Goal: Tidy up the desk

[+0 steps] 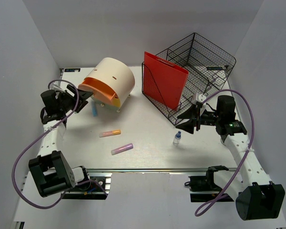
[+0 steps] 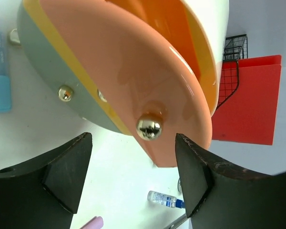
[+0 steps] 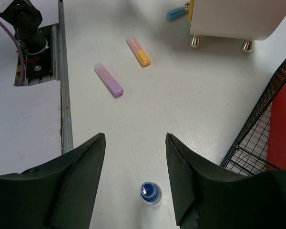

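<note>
The desk (image 1: 148, 143) filled the work area, a white top with a metal rail (image 1: 157, 169) along its near edge, and loose articles lay scattered on it. At the far left stood a cream round-topped storage box (image 1: 115, 76) with its peach drawer (image 2: 133, 71) projecting from the front. The left gripper (image 2: 133, 137) was at that drawer, jaws well apart on either side of the gold knob (image 2: 148, 127) and clear of it, with nothing in its grasp. The placing suggests the drawer was being worked by its knob so that small items could go inside. A blue highlighter (image 1: 94, 110) lay just beside the box's feet. An orange highlighter (image 1: 109, 133) and a purple highlighter (image 1: 122, 149) lay near each other mid-desk, apart from any container. The right gripper (image 3: 135, 137) hung above a small blue-capped bottle (image 3: 150, 192), jaws open and empty, with the bottle upright below the gap. This looked like an approach for a pick. At the far right a black wire rack (image 1: 200, 57) held a red folder (image 1: 164, 78) upright in its front slot, seemingly already filed. No brand or wording could be read. The bottle carried a printed label, too small to make out, and the folder and box were unmarked on the faces shown.
</note>
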{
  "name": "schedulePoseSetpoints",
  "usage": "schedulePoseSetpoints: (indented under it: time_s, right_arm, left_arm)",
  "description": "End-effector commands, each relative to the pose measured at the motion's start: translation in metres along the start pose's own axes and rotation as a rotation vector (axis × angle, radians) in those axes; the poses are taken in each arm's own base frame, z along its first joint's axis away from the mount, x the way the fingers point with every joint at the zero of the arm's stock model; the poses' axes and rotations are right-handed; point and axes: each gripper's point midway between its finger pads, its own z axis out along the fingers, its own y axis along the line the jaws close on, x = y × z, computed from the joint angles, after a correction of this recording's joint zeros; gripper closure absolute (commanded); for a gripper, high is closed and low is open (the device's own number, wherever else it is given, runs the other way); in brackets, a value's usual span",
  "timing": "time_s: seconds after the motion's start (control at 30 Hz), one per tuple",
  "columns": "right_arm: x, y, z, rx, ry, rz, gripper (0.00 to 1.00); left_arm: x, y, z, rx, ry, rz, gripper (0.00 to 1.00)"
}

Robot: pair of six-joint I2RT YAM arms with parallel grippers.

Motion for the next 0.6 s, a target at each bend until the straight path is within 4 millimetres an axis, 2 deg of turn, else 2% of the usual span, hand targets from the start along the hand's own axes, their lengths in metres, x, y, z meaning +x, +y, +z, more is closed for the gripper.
schedulePoseSetpoints:
  time_s: [0.0, 0.13, 0.2, 0.33, 0.43, 0.47, 0.5, 0.53, 0.57]
  right_arm:
    - [-0.003, 0.001, -0.001, -0.004, -0.006, -0.038, 0.40]
    - [-0.005, 0.003, -0.003, 0.004, -0.002, -0.084, 0.39]
    - [-0.009, 0.005, -0.005, 0.009, -0.009, -0.110, 0.37]
    - [-0.026, 0.007, -0.011, 0.042, -0.009, -0.148, 0.37]
    - [-0.028, -0.001, -0.020, 0.149, 0.041, -0.137, 0.43]
    - [-0.032, -0.008, -0.028, 0.225, 0.068, -0.149, 0.70]
    - [-0.032, -0.010, -0.032, 0.263, 0.090, -0.132, 0.90]
    - [-0.027, -0.011, -0.039, 0.311, 0.125, -0.084, 1.00]
    - [-0.028, -0.020, -0.051, 0.414, 0.156, -0.071, 1.00]
  left_arm:
    - [0.001, -0.010, -0.018, -0.010, -0.034, 0.047, 0.19]
    - [0.001, -0.023, -0.038, -0.016, -0.089, 0.089, 0.19]
    - [0.001, -0.037, -0.053, 0.001, -0.120, 0.131, 0.19]
    - [0.012, -0.062, -0.073, 0.070, -0.124, 0.192, 0.21]
    - [0.025, -0.082, -0.086, 0.152, -0.113, 0.247, 0.34]
    - [0.031, -0.085, -0.087, 0.175, -0.097, 0.258, 0.39]
    - [0.039, -0.092, -0.091, 0.217, -0.072, 0.269, 0.50]
    - [0.043, -0.094, -0.092, 0.242, -0.054, 0.269, 0.57]
    - [0.048, -0.095, -0.092, 0.269, -0.036, 0.273, 0.63]
